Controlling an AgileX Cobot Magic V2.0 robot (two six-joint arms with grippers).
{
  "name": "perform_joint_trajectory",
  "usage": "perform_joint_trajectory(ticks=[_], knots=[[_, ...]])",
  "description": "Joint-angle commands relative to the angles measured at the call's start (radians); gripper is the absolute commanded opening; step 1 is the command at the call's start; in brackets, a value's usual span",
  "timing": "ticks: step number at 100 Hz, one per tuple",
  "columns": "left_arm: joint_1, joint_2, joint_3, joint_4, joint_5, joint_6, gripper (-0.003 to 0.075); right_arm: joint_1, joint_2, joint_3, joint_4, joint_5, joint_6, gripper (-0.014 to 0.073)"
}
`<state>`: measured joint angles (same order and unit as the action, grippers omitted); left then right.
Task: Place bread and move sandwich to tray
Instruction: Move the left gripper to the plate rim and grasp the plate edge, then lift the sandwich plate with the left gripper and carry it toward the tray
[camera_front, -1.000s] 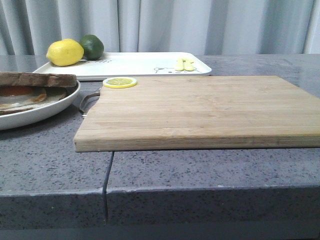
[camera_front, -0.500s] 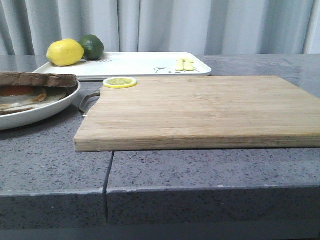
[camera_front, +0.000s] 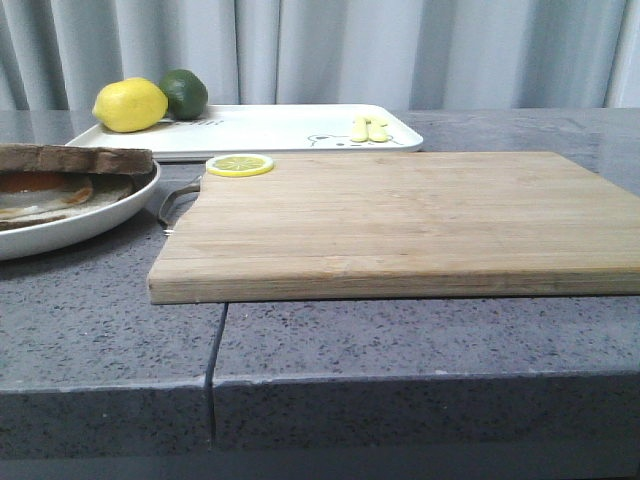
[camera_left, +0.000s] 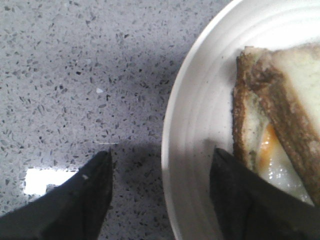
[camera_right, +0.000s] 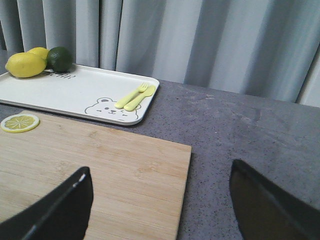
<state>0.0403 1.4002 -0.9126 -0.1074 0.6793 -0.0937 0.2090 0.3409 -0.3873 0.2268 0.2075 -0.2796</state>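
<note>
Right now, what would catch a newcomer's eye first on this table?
The big wooden cutting board fills the middle, with a lemon slice at its far left corner. Behind it, the white tray carries a lemon and an avocado. At the left, the egg sandwich sits on a round plate, the closing left gripper straddling its rim.

You find no brand, number or sign you can read. The tray bears one short line of small dark lettering just beside the avocado at its far left, too small and blurred for you to make out. Near its right end sits a line-drawn bear face, a picture without any words.
</note>
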Motion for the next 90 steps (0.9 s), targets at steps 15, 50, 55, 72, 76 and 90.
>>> perform_joint_trajectory(ticks=[15,50,55,72,76,90], knots=[[0.002,-0.016,-0.028,-0.007,-0.04,-0.011,0.0214,-0.007,0.006,-0.025,-0.004,-0.08,0.0,0.0563],[0.002,-0.016,-0.028,-0.013,-0.04,-0.011,0.0012,-0.007,0.006,-0.025,-0.004,-0.08,0.0,0.0563],[0.002,-0.016,-0.028,-0.013,-0.04,-0.011,-0.002,-0.007,0.006,-0.025,-0.004,-0.08,0.0,0.0563],[0.002,-0.016,-0.028,-0.049,-0.042,-0.011,-0.0019,-0.007,0.006,-0.025,-0.004,-0.08,0.0,0.0563],[0.002,-0.016,-0.028,-0.066,-0.043,-0.011,-0.0019,-0.007,0.006,-0.025,-0.004,-0.08,0.0,0.0563],[0.002,-0.034,-0.028,-0.13,-0.046,-0.011,-0.0019,-0.007,0.006,-0.025,-0.004,-0.08,0.0,0.0563]])
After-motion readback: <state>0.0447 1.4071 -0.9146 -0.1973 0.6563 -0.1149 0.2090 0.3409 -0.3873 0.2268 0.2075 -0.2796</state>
